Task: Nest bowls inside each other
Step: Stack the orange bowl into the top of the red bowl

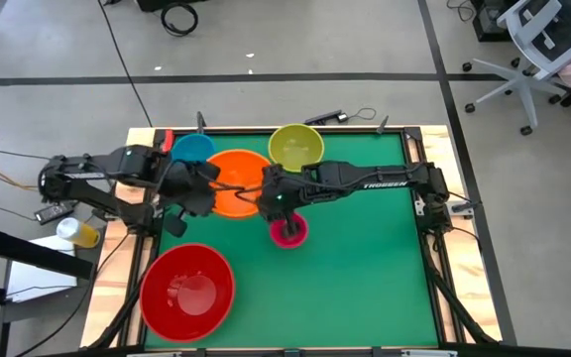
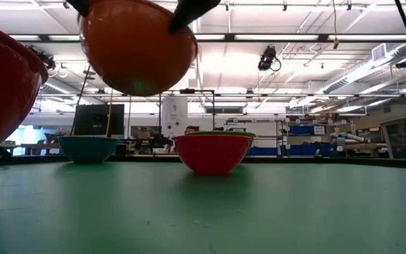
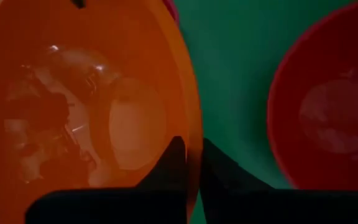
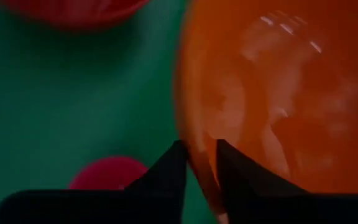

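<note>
The orange bowl (image 1: 236,178) hangs above the green table between my two grippers; the low view shows the orange bowl (image 2: 138,46) well clear of the mat. My left gripper (image 3: 192,149) is shut on its left rim. My right gripper (image 4: 199,149) stands open astride the right rim, one finger inside the bowl and one outside. The blue bowl (image 1: 192,149) and yellow-green bowl (image 1: 295,146) rest on their bases at the far edge. The pink bowl (image 1: 288,231) sits mid-table, and the red bowl (image 1: 187,291) at the near left. My left gripper pinches the orange bowl's rim (image 3: 194,124) on the bowl's left side, one finger inside the bowl and one outside. The fingers slant down from the table's left. The bowl is lifted clear, mouth up. My right gripper straddles the opposite rim (image 4: 194,158); whether its fingers touch it I cannot tell.
The green mat (image 1: 365,268) has free room on its right half. Wooden borders (image 1: 444,149) frame the table. In the low view the pink bowl (image 2: 211,153) stands below and to the right of the raised orange one, and the red bowl (image 2: 2,85) looms at the left.
</note>
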Controlling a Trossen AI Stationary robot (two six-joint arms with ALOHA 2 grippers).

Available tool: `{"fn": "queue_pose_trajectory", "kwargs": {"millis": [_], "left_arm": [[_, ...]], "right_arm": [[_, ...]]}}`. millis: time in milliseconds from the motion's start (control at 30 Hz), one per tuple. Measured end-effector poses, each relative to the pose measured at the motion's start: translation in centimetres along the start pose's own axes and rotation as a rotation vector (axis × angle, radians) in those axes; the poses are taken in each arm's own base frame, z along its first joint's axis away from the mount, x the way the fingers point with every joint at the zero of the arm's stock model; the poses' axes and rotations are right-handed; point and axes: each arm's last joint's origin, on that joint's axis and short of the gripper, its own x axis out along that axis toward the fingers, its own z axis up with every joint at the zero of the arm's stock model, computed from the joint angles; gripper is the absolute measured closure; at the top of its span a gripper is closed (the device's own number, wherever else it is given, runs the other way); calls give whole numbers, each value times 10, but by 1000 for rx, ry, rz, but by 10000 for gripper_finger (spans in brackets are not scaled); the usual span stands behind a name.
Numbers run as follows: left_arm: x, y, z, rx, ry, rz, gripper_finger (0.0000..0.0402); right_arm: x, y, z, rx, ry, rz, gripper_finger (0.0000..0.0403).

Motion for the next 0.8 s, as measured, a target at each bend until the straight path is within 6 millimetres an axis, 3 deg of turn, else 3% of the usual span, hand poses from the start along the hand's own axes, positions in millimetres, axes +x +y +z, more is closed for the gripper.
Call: {"fn": "queue_pose_trajectory", "kwargs": {"millis": [200,333,533,800], "left_arm": [[-27,-37,-17,-134,5,-28,391],[-36,-70,-18,-99,-3,-127,393],[-44,-123,-14,82,-19,-265,394],[-31,-177,-4,202,32,-234,394]], "right_arm": [[-39,-17,-3,316,-75,-10,196],[-67,-30,-7,452,-116,-114,148],[-103,-52,-19,581,-177,-237,140],[-107,-58,-26,634,-148,-290,151]]}}
